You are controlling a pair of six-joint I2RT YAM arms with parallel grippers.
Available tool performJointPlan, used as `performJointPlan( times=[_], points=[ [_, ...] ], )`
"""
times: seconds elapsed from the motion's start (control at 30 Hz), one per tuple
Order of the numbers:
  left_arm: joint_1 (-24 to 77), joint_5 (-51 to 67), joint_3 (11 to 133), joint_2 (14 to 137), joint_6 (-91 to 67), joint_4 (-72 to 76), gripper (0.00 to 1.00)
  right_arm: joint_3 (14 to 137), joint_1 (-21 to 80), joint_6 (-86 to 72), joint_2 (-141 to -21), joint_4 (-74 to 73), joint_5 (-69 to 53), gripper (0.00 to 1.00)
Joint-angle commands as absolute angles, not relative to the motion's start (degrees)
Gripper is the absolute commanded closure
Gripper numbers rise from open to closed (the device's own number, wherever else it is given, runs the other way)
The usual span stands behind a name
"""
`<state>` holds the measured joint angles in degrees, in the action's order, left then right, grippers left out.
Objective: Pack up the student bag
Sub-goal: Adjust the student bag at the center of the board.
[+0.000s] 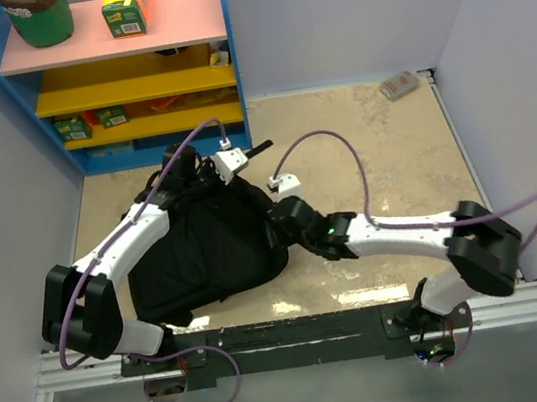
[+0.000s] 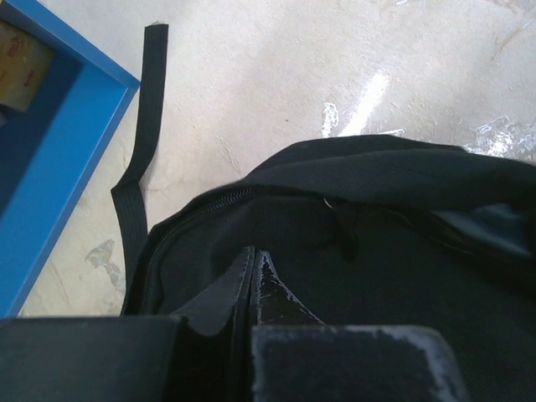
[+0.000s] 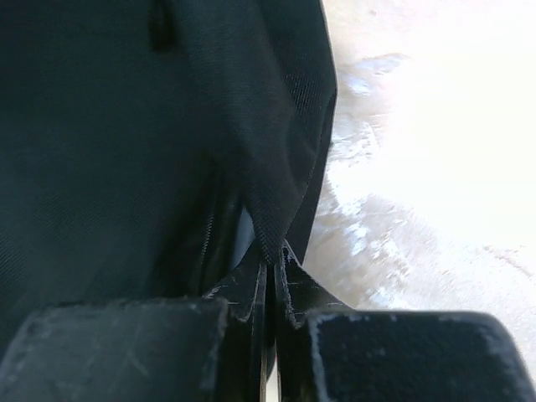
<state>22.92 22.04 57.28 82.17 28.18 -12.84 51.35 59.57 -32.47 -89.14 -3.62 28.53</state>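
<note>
Two grippers pinch the backpack [image 1: 207, 261], lying toward the table's [image 1: 383, 154] near-left corner: left gripper [image 2: 254, 260] at its far end, right gripper [image 3: 274, 255] on its right edge, jaws pressed together on thin cloth. Uneven pulling could slip a fold free, collapsing the opening.

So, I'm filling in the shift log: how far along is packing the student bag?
Done: the student bag lies on the table between the arms; what is inside cannot be seen. In hand: the left tool is shut on fabric beside the zip, and the right tool is shut on the bag's edge. Left: any loading and closing; whether the zip is open is unclear.
</note>
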Motion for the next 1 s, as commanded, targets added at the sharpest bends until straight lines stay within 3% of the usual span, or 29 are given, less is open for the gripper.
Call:
performJointPlan(
  times=[0.0, 0.1, 0.33, 0.63, 0.77, 0.97],
  points=[
    [22.9, 22.1, 56.0, 80.0, 29.0, -10.8, 1.0, 46.0, 53.0, -32.8, -73.3, 7.5, 10.1, 1.0],
    [22.9, 22.0, 56.0, 80.0, 28.8, -10.5, 1.0, 41.5, 47.1, -34.7, -66.9, 14.0, -4.0, 1.0],
    [22.9, 21.7, 55.8, 80.4, 28.2, -9.8, 1.0, 37.6, 43.2, -36.0, -66.8, 19.9, -18.7, 1.0],
    [22.9, 27.4, 59.8, 73.0, 28.7, -18.3, 1.0, 36.3, 38.7, -49.3, -69.2, 30.8, -26.7, 1.0],
    [23.7, 41.1, 66.4, 70.3, 28.0, -29.2, 1.0, 40.8, 38.5, -50.7, -71.9, 29.0, -26.3, 1.0],
    [36.4, 45.9, 61.1, 67.9, 28.0, -38.8, 1.0, 39.6, 38.3, -54.6, -73.7, 33.3, -25.1, 1.0]
  ],
)
